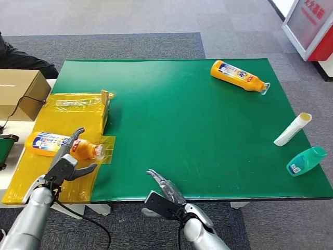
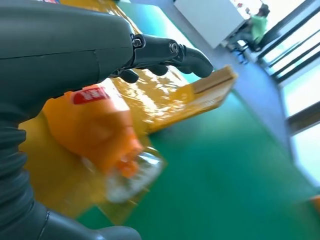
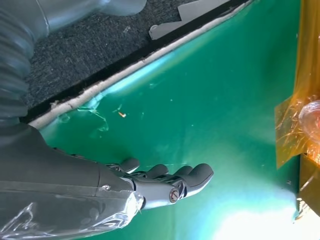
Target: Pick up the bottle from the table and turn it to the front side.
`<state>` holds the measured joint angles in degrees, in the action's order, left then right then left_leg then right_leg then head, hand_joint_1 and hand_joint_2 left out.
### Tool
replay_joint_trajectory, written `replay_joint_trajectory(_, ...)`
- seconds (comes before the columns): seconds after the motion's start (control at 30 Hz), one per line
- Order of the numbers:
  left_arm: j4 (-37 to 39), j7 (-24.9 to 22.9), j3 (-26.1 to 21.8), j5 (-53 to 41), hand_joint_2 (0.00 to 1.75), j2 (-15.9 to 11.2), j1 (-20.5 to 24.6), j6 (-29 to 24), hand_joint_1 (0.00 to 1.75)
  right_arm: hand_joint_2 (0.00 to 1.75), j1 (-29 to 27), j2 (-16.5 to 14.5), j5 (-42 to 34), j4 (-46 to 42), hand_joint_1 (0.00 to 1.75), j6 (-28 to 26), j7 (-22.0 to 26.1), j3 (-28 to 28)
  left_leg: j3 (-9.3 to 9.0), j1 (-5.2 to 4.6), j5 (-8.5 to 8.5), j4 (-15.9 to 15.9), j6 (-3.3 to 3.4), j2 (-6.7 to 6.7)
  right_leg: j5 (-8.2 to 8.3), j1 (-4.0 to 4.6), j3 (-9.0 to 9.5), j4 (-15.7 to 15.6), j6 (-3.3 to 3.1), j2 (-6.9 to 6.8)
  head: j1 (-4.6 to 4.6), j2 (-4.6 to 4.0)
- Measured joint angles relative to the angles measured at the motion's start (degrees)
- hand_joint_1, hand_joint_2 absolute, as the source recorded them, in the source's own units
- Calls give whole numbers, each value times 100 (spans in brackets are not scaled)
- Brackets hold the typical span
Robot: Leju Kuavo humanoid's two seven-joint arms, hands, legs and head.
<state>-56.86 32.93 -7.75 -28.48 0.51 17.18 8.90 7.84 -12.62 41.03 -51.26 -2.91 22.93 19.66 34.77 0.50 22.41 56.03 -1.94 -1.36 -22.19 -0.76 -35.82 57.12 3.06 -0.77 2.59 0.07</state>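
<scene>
Head view: green worktop (image 1: 188, 130) lying ahead, its near edge running beneath both hands. An orange bottle (image 1: 59, 145) is lying on its side on yellow film (image 1: 74, 117) at the left end, its clear cap (image 1: 100, 151) pointing toward the open green surface. The left hand (image 1: 67, 165) is hovering at the neck end of this bottle, fingers spread and holding nothing; contact cannot be told. The right hand (image 1: 167, 191) is reaching over the near edge, fingers extended and apart, holding nothing. A second orange bottle (image 1: 237, 76) is lying near the far right edge; a white tube (image 1: 292, 129) and a teal bottle (image 1: 306, 160) are standing close to the right edge. A wide bare stretch is separating the two ends. A cardboard box (image 1: 20, 92) is sitting left of the worktop.

Left wrist view: dark fingers (image 2: 181, 52) are stretching above the bottle (image 2: 94, 127), whose blurred cap is lying at the film's edge.

Right wrist view: right hand (image 3: 158, 182) is floating over bare green surface, fingers (image 3: 196, 175) straight; the worktop's pale near edge (image 3: 113, 80) is bordering grey carpet (image 3: 94, 35).
</scene>
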Motion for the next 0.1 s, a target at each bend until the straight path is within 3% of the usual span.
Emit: replay_joint_trajectory(0.1,-527,153,-156,760,175,277,-395,344,0,175,-59,2,0,-37,0,-9,-6,-34,0,0,5,0,-1,0,-5,0,1,0,1,0,0,0)
